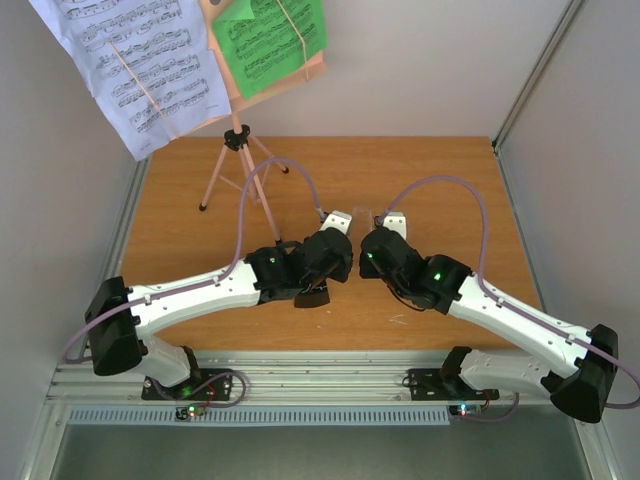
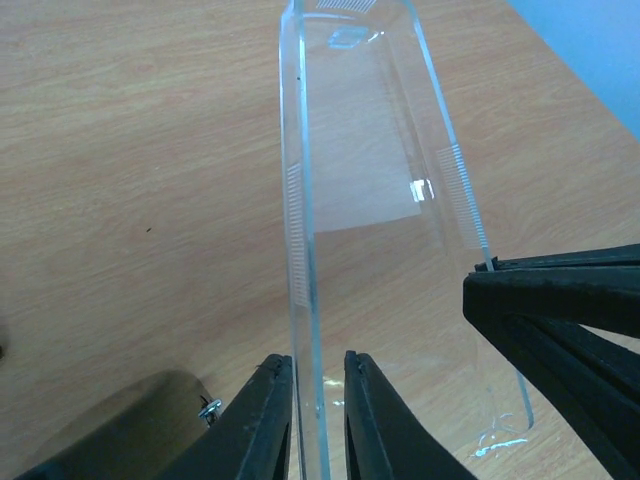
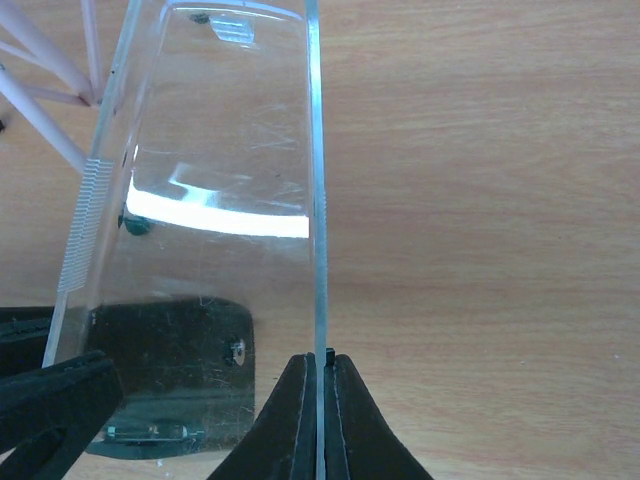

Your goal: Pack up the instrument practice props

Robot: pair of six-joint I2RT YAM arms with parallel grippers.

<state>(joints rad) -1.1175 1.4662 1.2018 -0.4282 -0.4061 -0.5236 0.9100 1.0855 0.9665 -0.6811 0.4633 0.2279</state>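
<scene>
The clear metronome cover hangs between my two grippers over the middle of the table. My right gripper is shut on the cover's right wall. My left gripper straddles the cover's left wall with its jaws narrowly apart; a gap shows on one side. In the top view the left gripper and right gripper face each other. The pink tripod music stand stands at the back left, holding white sheets and a green sheet.
A black piece lies on the wooden table under my left wrist; I cannot tell what it is. Pink stand legs show close to the cover's left. Grey walls enclose the table on the left, back and right.
</scene>
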